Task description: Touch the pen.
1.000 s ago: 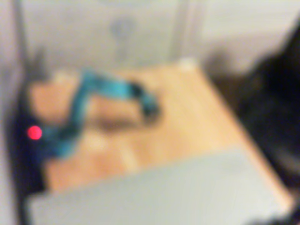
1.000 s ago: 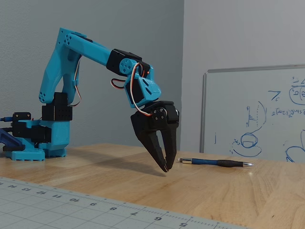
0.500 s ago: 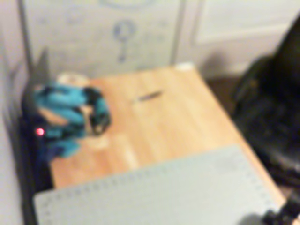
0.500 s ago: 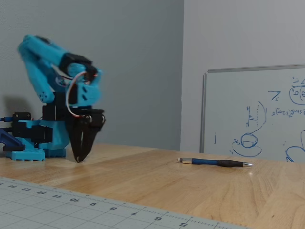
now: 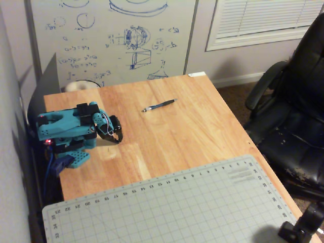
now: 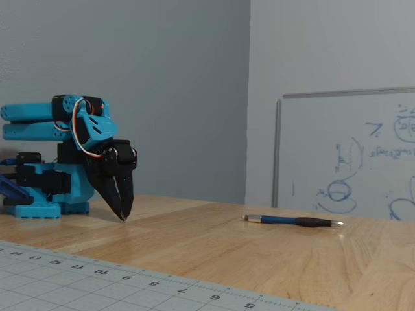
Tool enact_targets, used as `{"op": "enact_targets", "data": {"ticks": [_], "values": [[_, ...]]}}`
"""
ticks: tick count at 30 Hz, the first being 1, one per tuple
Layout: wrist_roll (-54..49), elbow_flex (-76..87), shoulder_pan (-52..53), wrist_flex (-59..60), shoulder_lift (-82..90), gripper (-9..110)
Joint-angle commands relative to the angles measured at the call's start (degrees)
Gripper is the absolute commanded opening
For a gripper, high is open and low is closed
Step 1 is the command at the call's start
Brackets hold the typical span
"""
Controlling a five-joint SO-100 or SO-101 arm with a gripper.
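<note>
1. Big change over the last second: the arm (image 6: pixel 61 123) was stretched out with its gripper hanging right by the pen's near end, and now it's folded all the way back over its own base. In the low side-on fixed view the upper links lie flat and stacked, with the gripper (image 6: pixel 122 214) pointing down at the wooden table (image 6: pixel 259 249) just in front of the base.

2. The pen (image 6: pixel 293 221) hasn't budged. It lies flat on the table in the same spot and at the same angle as a second ago, silvery tip toward the whiteboard (image 6: pixel 350 155). In the high fixed view the pen (image 5: pixel 159 105) sits toward the far middle of the table, well apart from the gripper (image 5: pixel 117 136), which is tucked in by the left edge.

3. Fingers: together now, tips meeting in a point. A second ago they were together too, so they stayed closed during the pull-back. Nothing is in them.

4. What it means, my read: this looks like a return to the rest pose. The pictures don't show actual contact, so I can't tell whether the touch happened. The reach either finished or got abandoned, and any further touching needs a fresh reach across the bare wood.

5. The cutting mat (image 5: pixel 202 207) up front plays no part.
</note>
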Motion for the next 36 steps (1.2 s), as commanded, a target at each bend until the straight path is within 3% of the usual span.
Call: {"op": "enact_targets", "data": {"ticks": [1, 25, 36], "values": [[0.1, -0.8, -0.4, 0.1, 0.3, 1], [0.4, -6.8, -0.9, -0.4, 3.2, 1], [0.4, -36.5, -7.9, -0.8, -29.8, 1]]}}
